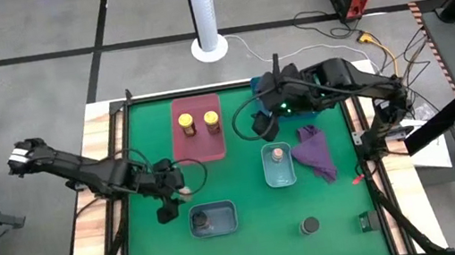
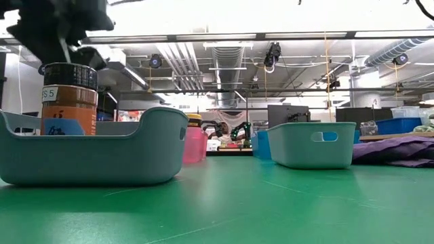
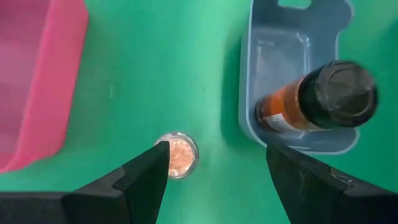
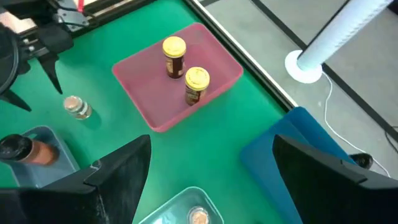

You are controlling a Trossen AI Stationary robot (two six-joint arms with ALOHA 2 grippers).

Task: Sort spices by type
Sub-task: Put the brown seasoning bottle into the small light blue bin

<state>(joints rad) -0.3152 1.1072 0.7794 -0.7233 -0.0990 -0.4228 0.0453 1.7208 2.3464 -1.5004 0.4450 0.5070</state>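
My left gripper (image 3: 216,152) hangs open over the green table, between the pink tray and the grey-blue tray (image 3: 261,74). A tiny pinkish-tan jar (image 3: 178,154) stands on the table just beside one fingertip. A round dark-lidded jar (image 3: 317,99) stands in the grey-blue tray. Two yellow-lidded jars (image 4: 174,56) (image 4: 196,84) stand in the pink tray (image 4: 149,99). Another pinkish-tan jar (image 1: 277,152) sits in the pale teal tray (image 1: 281,176). A second dark-lidded jar (image 1: 310,225) stands on the table near the near edge. My right gripper (image 4: 211,142) is open, high over the blue tray (image 4: 292,146).
A purple cloth (image 1: 315,152) lies crumpled to the right of the teal tray. A white post (image 1: 203,9) stands beyond the far edge. Cables trail from both arms. Bare green surface lies between the trays and along the near edge.
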